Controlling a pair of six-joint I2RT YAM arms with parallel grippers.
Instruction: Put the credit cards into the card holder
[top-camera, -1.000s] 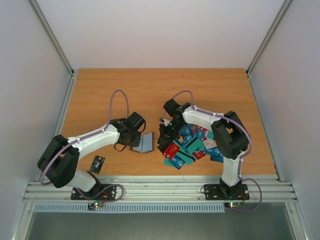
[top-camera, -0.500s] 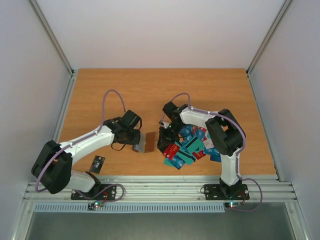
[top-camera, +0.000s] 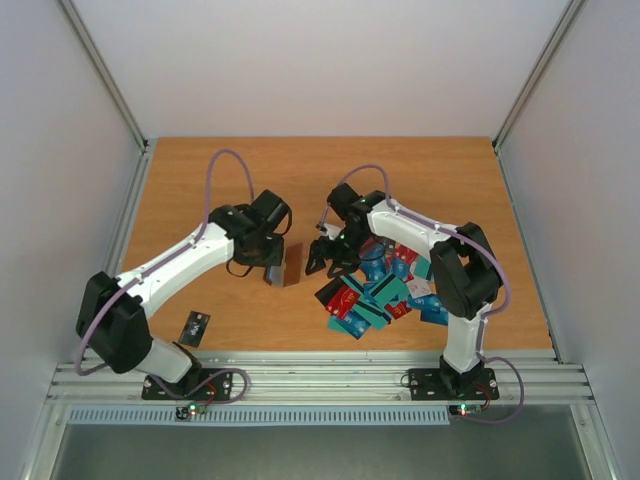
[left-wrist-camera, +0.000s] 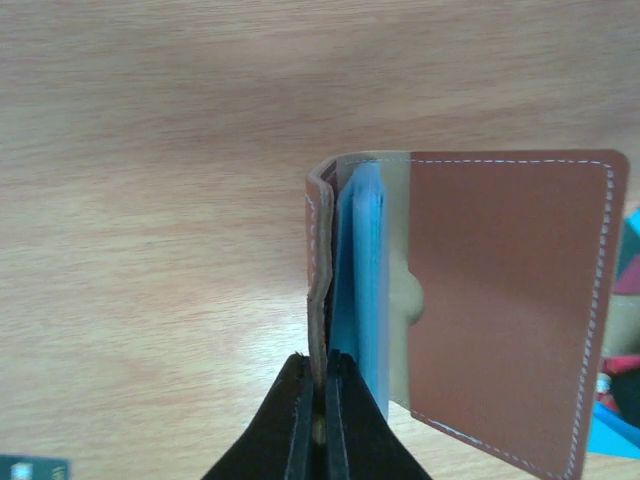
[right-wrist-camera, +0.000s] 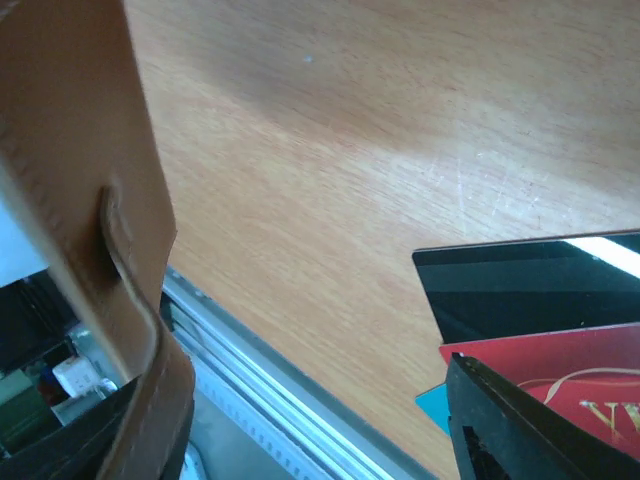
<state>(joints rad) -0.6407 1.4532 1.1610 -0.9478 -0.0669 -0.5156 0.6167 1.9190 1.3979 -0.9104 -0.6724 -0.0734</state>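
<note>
Top external view, from the left: a stray dark card (top-camera: 196, 327) lies alone on the desk (top-camera: 440, 180) close to the left arm's base, well apart from everything else.

Further right, the left pincer (left-wrist-camera: 320, 400) is clamped tight on one flap of the card holder (left-wrist-camera: 500, 300). It holds the brown wallet up on edge near the middle of the desk. The left wrist view shows the pinched flap almost edge-on. The other flap swings out to the right, and a blue card (left-wrist-camera: 360, 290) is already tucked in the pocket between them.

Just right of the holder sits the right pincer (top-camera: 322, 258), jaws spread wide and gripping nothing. In the right wrist view the holder's flap fills the left side, and it may be brushing that side's finger, though the angle is too poor to be sure.

The pile of credit cards (top-camera: 385, 290) lies to the right of that pincer and a little toward the near edge. A black card (right-wrist-camera: 530, 290) and a red card (right-wrist-camera: 560, 370) sit at its left fringe. Both run lengthways across the right wrist view.

The right arm is plainly nearer the pile, so the next pick looks like its job. The holder's open side faces that way.

The red card carries gold lettering, which reads 'VIP' at the picture's edge. No brand shows.
</note>
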